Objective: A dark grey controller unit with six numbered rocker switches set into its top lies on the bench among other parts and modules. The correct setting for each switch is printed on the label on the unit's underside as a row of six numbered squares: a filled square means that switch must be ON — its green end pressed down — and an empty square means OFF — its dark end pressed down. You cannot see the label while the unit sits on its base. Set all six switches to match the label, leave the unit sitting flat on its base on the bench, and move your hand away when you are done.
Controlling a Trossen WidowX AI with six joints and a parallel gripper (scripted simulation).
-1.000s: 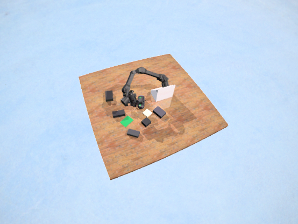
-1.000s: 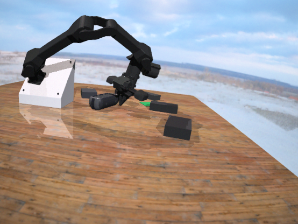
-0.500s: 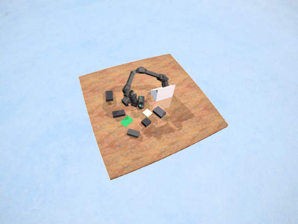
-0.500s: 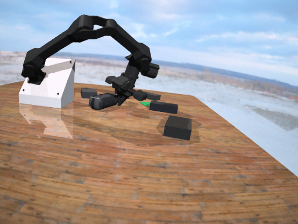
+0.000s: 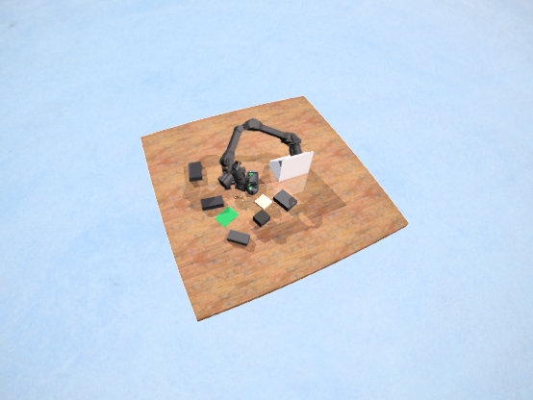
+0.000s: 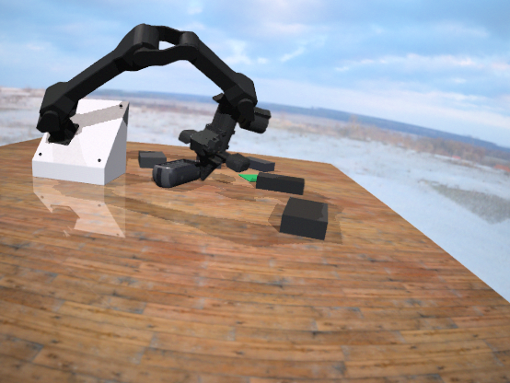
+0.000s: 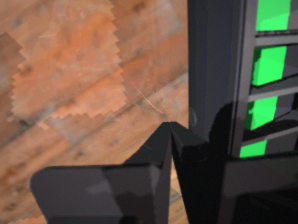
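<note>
The dark grey controller unit (image 5: 253, 180) (image 6: 179, 174) (image 7: 212, 60) lies on the bench with its switches facing up. The wrist view shows four green rocker ends at the right; the other switches are out of frame or hidden by the gripper. Shadow and the small view leave the switch settings unclear. The label underneath is hidden. My gripper (image 6: 203, 178) (image 7: 169, 128) is shut and empty. Its fingertips are low beside the unit's long side wall; whether they touch it is unclear.
A white sloped housing (image 5: 295, 166) (image 6: 69, 170) stands by the arm's base. Dark blocks (image 5: 194, 171) (image 5: 212, 203) (image 5: 239, 237) (image 5: 261, 218) (image 5: 285, 200) (image 6: 304, 216) lie around the unit. A green square (image 5: 226, 216) (image 6: 249, 178) and a cream square (image 5: 263, 201) lie flat among them.
</note>
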